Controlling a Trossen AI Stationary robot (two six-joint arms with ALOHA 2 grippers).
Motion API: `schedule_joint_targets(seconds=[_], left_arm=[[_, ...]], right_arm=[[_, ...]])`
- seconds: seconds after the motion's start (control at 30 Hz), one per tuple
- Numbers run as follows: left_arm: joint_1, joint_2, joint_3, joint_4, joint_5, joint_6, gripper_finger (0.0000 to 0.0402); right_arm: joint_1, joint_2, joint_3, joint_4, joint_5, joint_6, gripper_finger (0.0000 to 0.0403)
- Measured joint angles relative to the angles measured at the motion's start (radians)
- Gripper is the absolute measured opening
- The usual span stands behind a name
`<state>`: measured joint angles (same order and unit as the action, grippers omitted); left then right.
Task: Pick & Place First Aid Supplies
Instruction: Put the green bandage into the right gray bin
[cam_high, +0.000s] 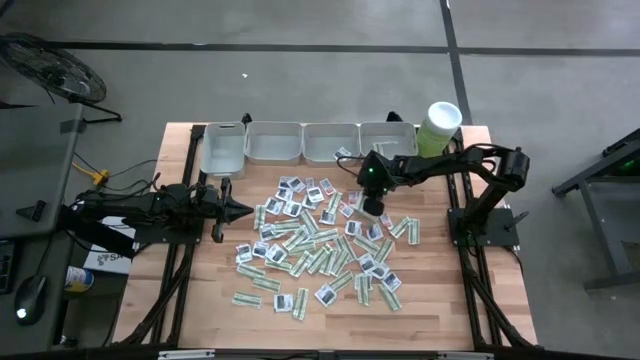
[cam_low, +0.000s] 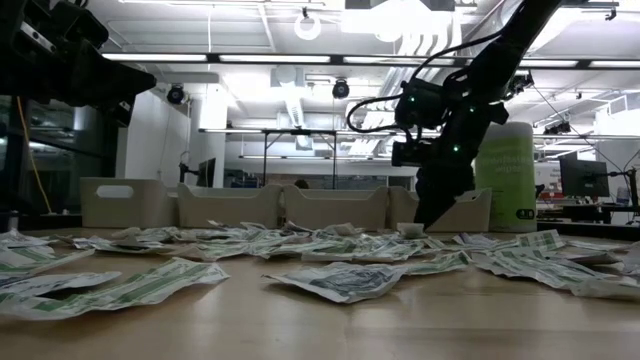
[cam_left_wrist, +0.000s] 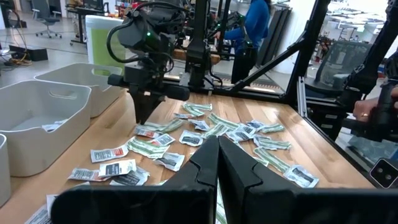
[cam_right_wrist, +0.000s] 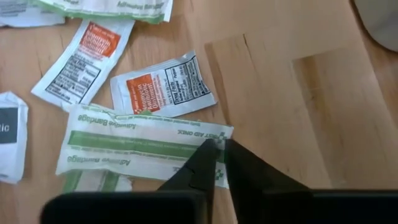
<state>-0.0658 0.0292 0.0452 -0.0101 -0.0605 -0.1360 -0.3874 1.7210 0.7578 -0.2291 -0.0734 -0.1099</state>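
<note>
You are still near the start: almost all of the first aid supplies (cam_high: 320, 245) lie scattered over the middle of the desk (cam_high: 440, 300), while the row of grey trays (cam_high: 300, 142) along the 12 o'clock edge holds only a sachet or so in the tray (cam_high: 330, 143) third from the left and a green-and-white bandage strip in the fourth. That leaves dozens to move. Your right pincer (cam_right_wrist: 219, 149) is down at the 1 o'clock side of the heap, its tips drawn together on the corner of a green-and-white bandage strip (cam_right_wrist: 140, 146); whether the strip is truly caught or just pinned against the wood, I judge uncertain. In the right wrist view that strip lies flat, its long axis running across the fingers, not along them, with the near end under the tips. A squarish white sachet with an orange mark (cam_right_wrist: 163, 86) lies just beside it. Your left pincer (cam_high: 236, 209) waits at the 9 o'clock side, tips together, holding nothing.
</note>
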Motion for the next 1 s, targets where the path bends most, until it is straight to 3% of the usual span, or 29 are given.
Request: schedule_joint_targets(seconds=[0.1,0.43,1.0], left_arm=[[0.000,0.000,0.000,0.000,0.000,0.000,0.0001],[0.000,0.000,0.000,0.000,0.000,0.000,0.0001],[0.000,0.000,0.000,-0.001,0.000,0.000,0.0001]], right_arm=[[0.000,0.000,0.000,-0.003,0.001,0.024,0.0004],[0.003,-0.061,0.005,-0.041,-0.015,0.163,0.0001],[0.002,-0.162,0.192,-0.256,-0.054,0.315,0.0000]])
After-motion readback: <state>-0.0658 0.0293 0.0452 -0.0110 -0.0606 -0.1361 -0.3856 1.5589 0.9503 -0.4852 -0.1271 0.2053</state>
